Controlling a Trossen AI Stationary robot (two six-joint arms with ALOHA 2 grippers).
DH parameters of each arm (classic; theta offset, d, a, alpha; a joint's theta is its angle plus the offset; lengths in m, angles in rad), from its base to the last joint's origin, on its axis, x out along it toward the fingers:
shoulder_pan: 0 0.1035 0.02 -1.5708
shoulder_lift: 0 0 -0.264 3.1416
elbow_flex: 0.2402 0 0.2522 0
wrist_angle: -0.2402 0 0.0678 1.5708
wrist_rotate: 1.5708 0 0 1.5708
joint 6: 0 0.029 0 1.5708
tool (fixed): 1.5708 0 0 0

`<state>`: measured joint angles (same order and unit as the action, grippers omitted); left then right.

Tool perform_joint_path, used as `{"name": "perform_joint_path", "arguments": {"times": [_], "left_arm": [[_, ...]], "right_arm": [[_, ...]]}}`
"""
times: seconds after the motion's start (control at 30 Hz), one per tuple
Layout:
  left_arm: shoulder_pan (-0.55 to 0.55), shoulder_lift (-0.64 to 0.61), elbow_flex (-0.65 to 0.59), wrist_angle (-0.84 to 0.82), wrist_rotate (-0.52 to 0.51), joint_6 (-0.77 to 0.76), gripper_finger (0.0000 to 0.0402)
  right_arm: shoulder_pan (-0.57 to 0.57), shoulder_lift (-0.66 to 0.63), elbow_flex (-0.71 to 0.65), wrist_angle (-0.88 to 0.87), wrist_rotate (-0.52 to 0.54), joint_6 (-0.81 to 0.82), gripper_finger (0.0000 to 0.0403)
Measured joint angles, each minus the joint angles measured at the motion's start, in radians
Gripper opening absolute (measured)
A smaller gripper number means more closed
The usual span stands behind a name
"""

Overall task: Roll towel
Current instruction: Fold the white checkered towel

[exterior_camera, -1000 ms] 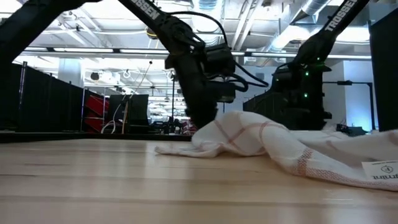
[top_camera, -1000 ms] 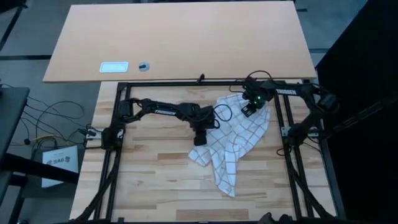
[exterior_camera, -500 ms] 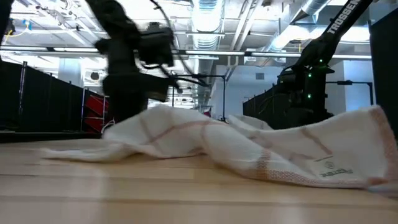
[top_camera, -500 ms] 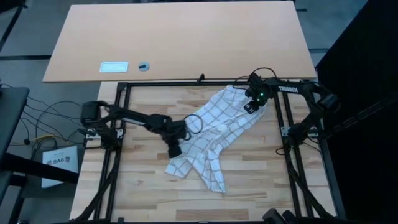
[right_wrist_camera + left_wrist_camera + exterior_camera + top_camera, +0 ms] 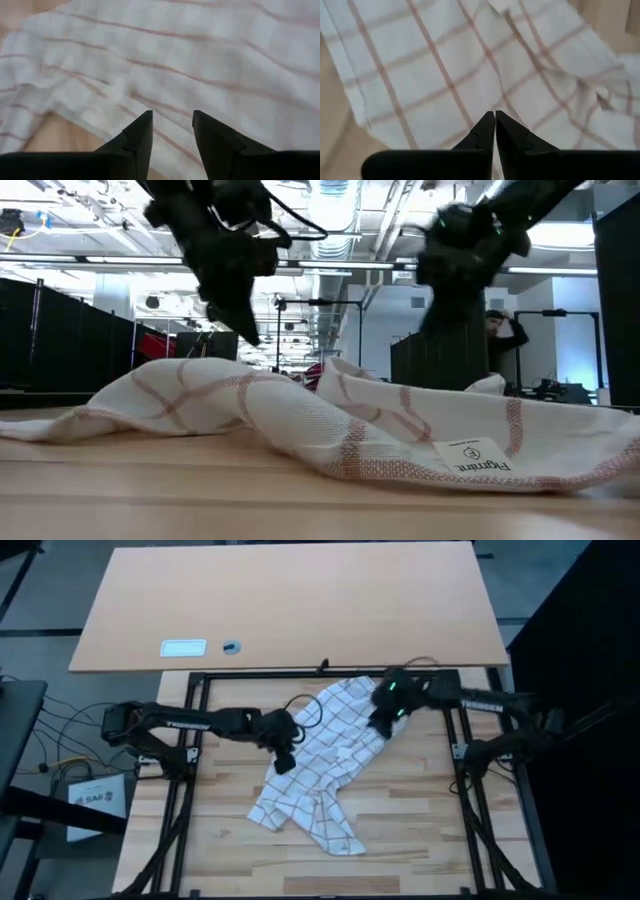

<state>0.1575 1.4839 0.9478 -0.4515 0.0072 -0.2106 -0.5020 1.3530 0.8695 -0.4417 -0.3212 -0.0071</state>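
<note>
Your towel [image 5: 325, 765] is crumpled on the bench [image 5: 220, 830], between the two arms. Left tool [image 5: 285, 762] sits over its left edge, fingers pressed together, nothing pinched that I can see. Right tool [image 5: 380, 723] is over the towel's upper right corner, fingers [image 5: 137, 137] spread, cloth showing in the gap.

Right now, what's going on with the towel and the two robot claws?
towel: unrolled, lying crumpled and bunched on the table, its label facing up near one edge.
left gripper: fingers pressed shut, above the towel's left part; whether it pinches cloth is unclear.
right gripper: fingers parted, empty, over the towel's far right end.
</note>
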Motion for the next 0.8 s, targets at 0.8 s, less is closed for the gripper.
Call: {"name": "perform_joint_path", "arguments": {"times": [0.8], "left_arm": [[0.173, 0.27, -0.002, 0.095, 0.058, 0.309, 0.0]], "right_arm": [[0.404, 0.55, 0.256, 0.067, 0.276, 0.45, 0.0127]]}}
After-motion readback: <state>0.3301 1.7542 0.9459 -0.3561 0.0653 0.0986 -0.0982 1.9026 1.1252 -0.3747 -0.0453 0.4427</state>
